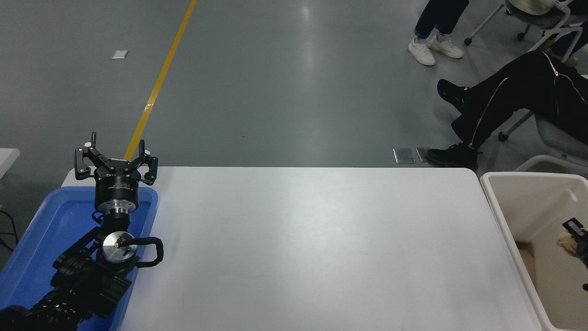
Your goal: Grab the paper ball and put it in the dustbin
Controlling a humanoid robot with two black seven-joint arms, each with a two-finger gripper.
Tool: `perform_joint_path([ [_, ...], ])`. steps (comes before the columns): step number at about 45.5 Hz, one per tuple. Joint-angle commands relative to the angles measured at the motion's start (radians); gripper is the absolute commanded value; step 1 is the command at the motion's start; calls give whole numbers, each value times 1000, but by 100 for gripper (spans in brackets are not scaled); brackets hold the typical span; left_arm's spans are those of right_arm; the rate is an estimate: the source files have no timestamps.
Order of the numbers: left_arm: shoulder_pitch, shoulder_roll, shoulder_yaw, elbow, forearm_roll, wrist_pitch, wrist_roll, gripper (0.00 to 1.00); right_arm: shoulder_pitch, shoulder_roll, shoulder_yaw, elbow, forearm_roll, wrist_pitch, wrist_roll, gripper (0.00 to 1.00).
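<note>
The tan paper ball [565,242] shows only in part at the right edge, low inside the cream dustbin [528,175]. My right gripper [575,235] is mostly cut off by the picture's edge. Its black fingers [573,226] sit against the ball and appear closed on it, within the bin's walls. My left gripper [116,158] is parked open and empty over the far end of the blue tray [55,216] at the lower left.
The white table [312,248] lies between the tray and the dustbin. A brown patch [526,252] lies on the dustbin's floor. People's legs and wheeled chairs [546,138] are beyond the table's far right corner.
</note>
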Motion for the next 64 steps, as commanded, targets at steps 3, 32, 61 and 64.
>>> perform_joint_path([
  [3,0,0,0,0,0,0,0,99,-34,14,7,2,18,-25,-7,100],
  [32,1,0,0,0,1,-1,0,99,346,-233,-49,479,0,58,2,100],
  [61,0,0,0,-2,3,-1,2,99,1483,-164,-734,1577,0,165,5,100],
  [64,0,0,0,-2,3,-1,2,99,1565,-144,-734,1641,1,263,5,100],
])
